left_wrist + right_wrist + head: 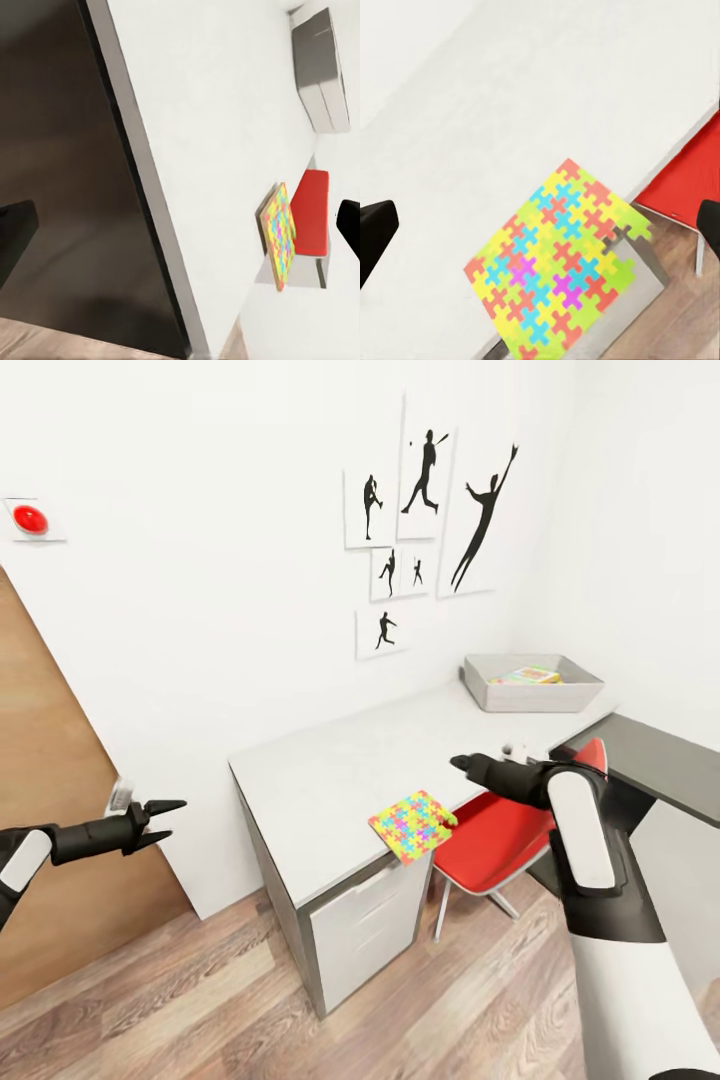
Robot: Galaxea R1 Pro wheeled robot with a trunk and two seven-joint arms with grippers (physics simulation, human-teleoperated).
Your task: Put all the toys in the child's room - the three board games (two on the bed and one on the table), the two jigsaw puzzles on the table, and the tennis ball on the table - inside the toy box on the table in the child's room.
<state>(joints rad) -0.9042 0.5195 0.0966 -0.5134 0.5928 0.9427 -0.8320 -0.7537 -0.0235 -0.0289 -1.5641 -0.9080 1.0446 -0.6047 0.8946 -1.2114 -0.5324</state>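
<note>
Thin flat jigsaw puzzle square of interlocked yellow, green, pink and blue pieces lies at centre frame in the head view, on the front edge of the long pale grey-white desk; one corner overhangs the edge above the red-seated chair. Right wrist view confirms the overhang.

Shallow pale grey toy box, sloped sides and no lid, sits at the far end of the desk, upper right, well apart from the puzzle. Something colourful and flat already lies inside; cannot identify it.

Right pincer: black, above the desk just beyond the puzzle, fingers spread, holding nothing. Left pincer: left of frame, off the desk, tips parted, empty.

Handling judgement: puzzle likely light, thin, possibly flexing at the piece joints; smooth matte desk gives no purchase underneath. Best hold looks like the overhanging corner, one finger above and one below.
</note>
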